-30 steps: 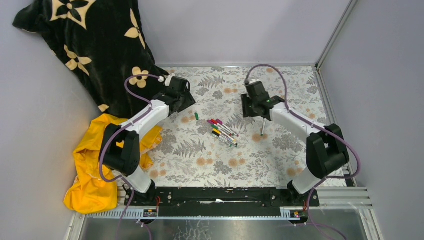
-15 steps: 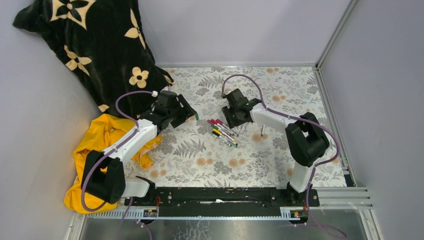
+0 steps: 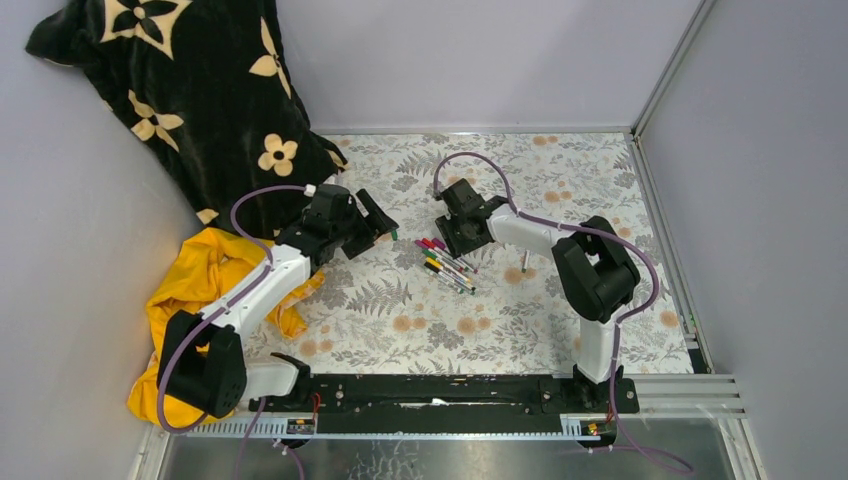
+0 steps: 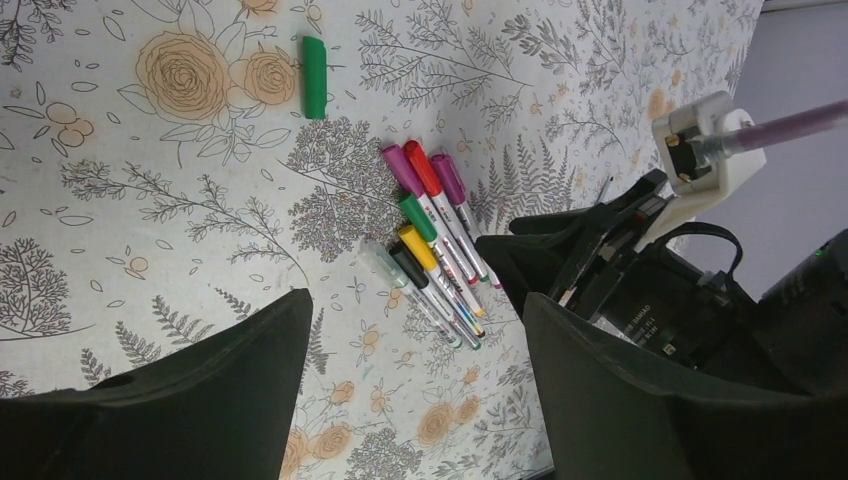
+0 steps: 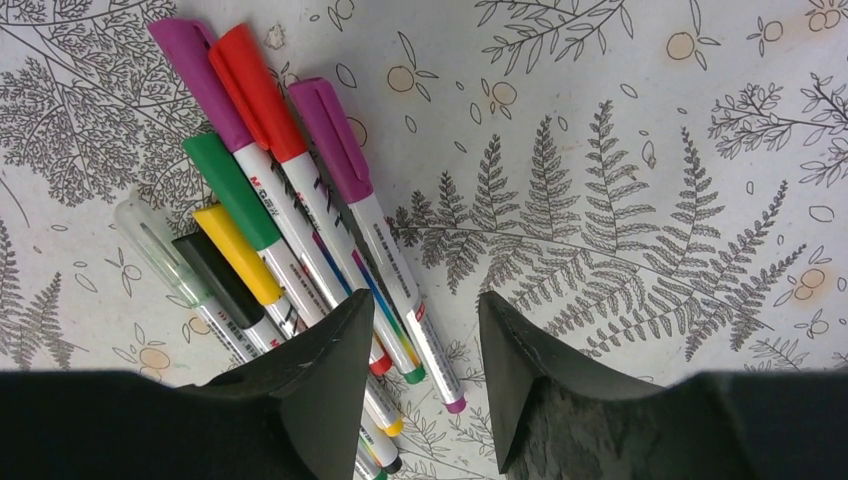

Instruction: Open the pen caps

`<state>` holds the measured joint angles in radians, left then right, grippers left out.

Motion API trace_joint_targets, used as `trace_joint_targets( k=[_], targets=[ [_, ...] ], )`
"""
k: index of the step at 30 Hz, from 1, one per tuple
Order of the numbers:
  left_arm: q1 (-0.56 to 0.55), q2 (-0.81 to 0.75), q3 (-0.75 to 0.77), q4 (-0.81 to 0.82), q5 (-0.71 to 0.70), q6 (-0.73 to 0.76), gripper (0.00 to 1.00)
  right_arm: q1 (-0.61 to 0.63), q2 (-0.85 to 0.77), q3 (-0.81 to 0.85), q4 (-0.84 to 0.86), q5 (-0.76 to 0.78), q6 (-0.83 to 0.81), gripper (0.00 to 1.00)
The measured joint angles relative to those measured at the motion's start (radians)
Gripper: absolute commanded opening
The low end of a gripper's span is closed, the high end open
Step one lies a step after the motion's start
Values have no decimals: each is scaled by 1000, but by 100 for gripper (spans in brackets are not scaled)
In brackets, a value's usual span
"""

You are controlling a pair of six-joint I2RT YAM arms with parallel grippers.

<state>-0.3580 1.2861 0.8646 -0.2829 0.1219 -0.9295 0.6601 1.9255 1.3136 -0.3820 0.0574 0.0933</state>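
Black, half-parted and empty, the right gripper (image 5: 427, 305) hides part of some pens' (image 5: 305, 200) barrels; pen caps (image 5: 255, 90) show; left gripper (image 4: 415, 300) gapes wide.

what the views keep back

in the right wrist view several pens (image 5: 300, 230) run partly behind one finger of the right gripper (image 5: 424, 300), whose fingers are cut by the bottom edge. from above, the pen caps (image 3: 432, 245) are too small to count, a thin pale thing (image 3: 524, 262) is too small to name, and the black cloth (image 3: 190, 90) leaves the frame at the top.
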Motion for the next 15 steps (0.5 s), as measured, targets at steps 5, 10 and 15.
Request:
trace_joint_targets(
  k=[5,10,15],
  targets=[
    [0,-10,-2,1,5,-3,84,0,19,7,-2,0,-3,50],
    [0,-14,-2,1,9,-8,84,0,23,8,-1,-7,-4,49],
    [1,-22,-2,1,10,-15,84,0,23,7,2,-11,-8,48]
  ],
)
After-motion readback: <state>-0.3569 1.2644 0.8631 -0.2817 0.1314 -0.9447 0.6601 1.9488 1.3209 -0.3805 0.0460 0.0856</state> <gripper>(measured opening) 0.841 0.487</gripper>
